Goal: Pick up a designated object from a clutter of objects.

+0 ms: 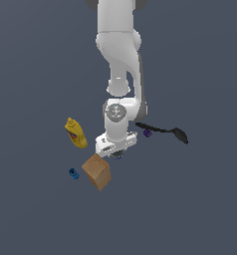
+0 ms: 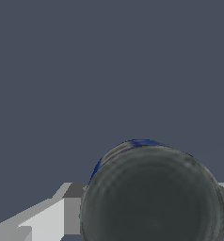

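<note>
In the exterior view the arm's wrist hides nearly all of the can [image 1: 118,156], at frame centre just above the box [image 1: 97,171]. The wrist view shows its dark top [image 2: 154,195] between the fingers [image 2: 43,219] of the pincer [image 1: 116,153]. Whether they grip it cannot be told.

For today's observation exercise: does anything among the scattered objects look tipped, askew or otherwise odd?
The brown box stands flat on its base, just turned at an angle, and the yellow bottle stands upright. The can sits between the hand's fingers; nothing looks spilled or damaged.
</note>
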Controlling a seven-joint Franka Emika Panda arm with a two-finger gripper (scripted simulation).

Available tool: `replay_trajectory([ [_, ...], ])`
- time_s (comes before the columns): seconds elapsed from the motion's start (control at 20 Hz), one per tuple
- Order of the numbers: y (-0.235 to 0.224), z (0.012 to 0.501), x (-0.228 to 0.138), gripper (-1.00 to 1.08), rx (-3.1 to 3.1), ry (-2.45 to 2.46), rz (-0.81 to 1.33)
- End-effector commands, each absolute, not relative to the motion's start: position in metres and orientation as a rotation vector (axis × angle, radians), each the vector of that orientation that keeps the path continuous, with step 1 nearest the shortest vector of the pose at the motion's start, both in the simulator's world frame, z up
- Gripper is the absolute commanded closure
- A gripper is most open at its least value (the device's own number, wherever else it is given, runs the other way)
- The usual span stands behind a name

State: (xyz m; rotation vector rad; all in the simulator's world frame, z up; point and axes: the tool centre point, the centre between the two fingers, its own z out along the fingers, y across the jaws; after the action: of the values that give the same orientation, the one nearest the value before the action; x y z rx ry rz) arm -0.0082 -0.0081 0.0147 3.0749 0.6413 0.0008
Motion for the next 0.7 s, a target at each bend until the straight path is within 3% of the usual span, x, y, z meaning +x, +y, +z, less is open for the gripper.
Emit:
replay_trajectory([
  [0.0, -0.008, 0.014, -0.008, 1.08, 3.075, 0.642, 0.0],
  [0.65, -0.014, 0.043, -0.005, 1.08, 3.075, 0.642, 0.001],
])
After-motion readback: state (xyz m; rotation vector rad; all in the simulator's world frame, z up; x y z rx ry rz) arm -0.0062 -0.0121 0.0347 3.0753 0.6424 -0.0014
